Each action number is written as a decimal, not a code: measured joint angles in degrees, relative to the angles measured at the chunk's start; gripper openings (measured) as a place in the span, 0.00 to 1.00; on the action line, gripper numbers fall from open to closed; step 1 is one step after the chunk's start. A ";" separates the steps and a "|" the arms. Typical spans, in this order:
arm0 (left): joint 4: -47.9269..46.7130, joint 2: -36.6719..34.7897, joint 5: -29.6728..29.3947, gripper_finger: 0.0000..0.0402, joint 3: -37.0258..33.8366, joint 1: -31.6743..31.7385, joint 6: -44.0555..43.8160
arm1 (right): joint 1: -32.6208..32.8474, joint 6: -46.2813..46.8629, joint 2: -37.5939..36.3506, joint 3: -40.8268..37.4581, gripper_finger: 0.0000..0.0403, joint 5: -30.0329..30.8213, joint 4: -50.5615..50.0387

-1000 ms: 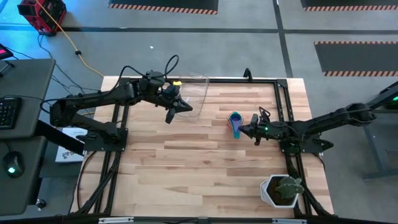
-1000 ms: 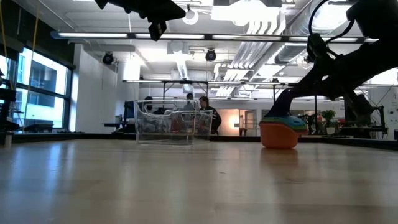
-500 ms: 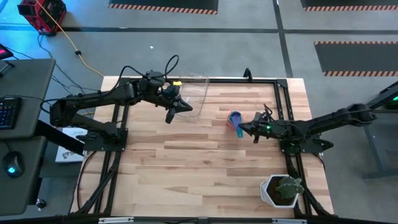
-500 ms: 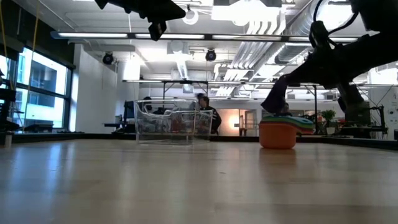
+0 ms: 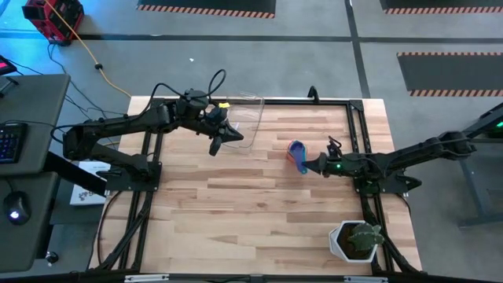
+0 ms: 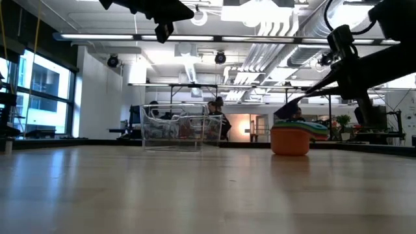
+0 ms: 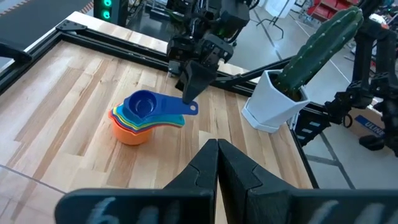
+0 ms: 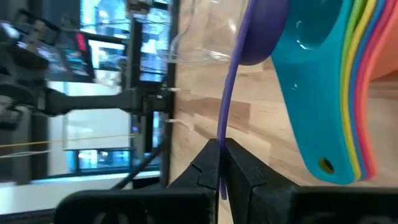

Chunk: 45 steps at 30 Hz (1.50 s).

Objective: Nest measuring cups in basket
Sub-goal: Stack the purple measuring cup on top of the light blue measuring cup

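Observation:
The measuring cups (image 5: 297, 156) stand nested in one stack on the table right of centre, orange at the bottom and a purple cup (image 7: 142, 102) held just above, handles fanned toward the right. My right gripper (image 5: 317, 163) reaches in from the right and is shut on the purple cup's handle. The clear basket (image 5: 245, 110) stands at the far edge, left of centre. My left gripper (image 5: 225, 138) hangs shut and holding nothing, high above the table beside the basket; in the low view it shows at the top (image 6: 165, 28). My right gripper pinches the purple cup's flat handle (image 8: 222, 146) between its two fingers, one on each flat face, near the handle's free end. The fingers (image 7: 194, 86) come almost level from the table's right, lying along the handle. The cup is held tilted up off the stack.
A white pot with a green plant (image 5: 355, 240) stands at the near right corner. A black frame rail (image 5: 355, 126) runs along the table's right side. Bare wood (image 5: 236, 204) lies between the stack and the near edge. People show in the room beyond the basket (image 6: 218, 120).
My right gripper has rolled about its own axis beside the stack, and its fingers now lie nearly level instead of slanting down onto the cups. The top handle has swung a little toward the gripper. The stack stays in place.

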 joint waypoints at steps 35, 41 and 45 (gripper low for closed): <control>0.17 0.00 0.00 0.00 -0.01 -0.02 -1.99 | -6.36 5.12 -0.34 -3.76 0.44 -10.39 4.91; 0.15 0.00 0.00 0.00 0.01 -0.02 -1.99 | -8.70 4.68 -2.80 -3.76 0.44 -14.27 3.34; 0.15 0.00 0.00 0.00 0.00 0.00 -1.95 | -9.72 4.57 -4.78 -1.38 0.44 -14.26 1.35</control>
